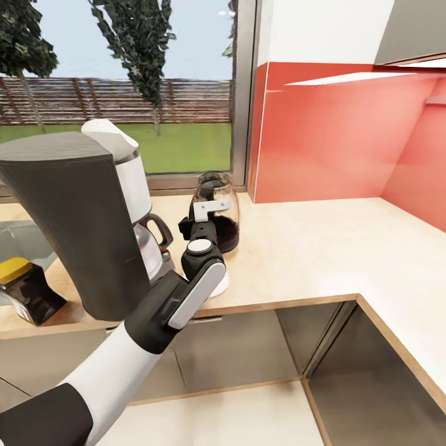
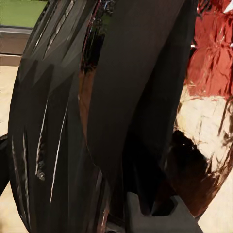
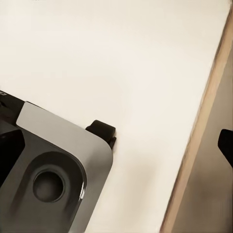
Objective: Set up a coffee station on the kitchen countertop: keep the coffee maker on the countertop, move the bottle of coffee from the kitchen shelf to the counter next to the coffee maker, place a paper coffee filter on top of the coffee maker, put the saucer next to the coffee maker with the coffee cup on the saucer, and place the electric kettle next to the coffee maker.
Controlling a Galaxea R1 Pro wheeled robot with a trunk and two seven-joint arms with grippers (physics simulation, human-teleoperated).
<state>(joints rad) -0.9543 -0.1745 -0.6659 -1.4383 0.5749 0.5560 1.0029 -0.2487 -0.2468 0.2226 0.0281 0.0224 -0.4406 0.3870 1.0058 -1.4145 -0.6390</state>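
The tall charcoal coffee maker (image 1: 80,229) stands on the pale countertop (image 1: 310,248) with the white paper coffee filter (image 1: 110,134) on its top. To its right stands the dark glassy electric kettle (image 1: 224,207), which looms close in the left wrist view (image 2: 58,126). My left gripper (image 1: 203,215) is at the kettle's handle (image 2: 131,97) and looks open around it. The edge of the white saucer (image 1: 220,286) shows under my forearm; the coffee cup is hidden. The yellow-lidded bottle of coffee (image 1: 31,294) leans left of the maker. My right gripper (image 3: 165,138) hangs open over the floor.
A steel sink (image 1: 18,238) lies left of the maker, and a corner of my base shows in the right wrist view (image 3: 48,170). A red backsplash (image 1: 334,136) and a window back the counter, which turns along the right wall. Glossy grey cabinets (image 1: 260,347) sit below its wooden edge.
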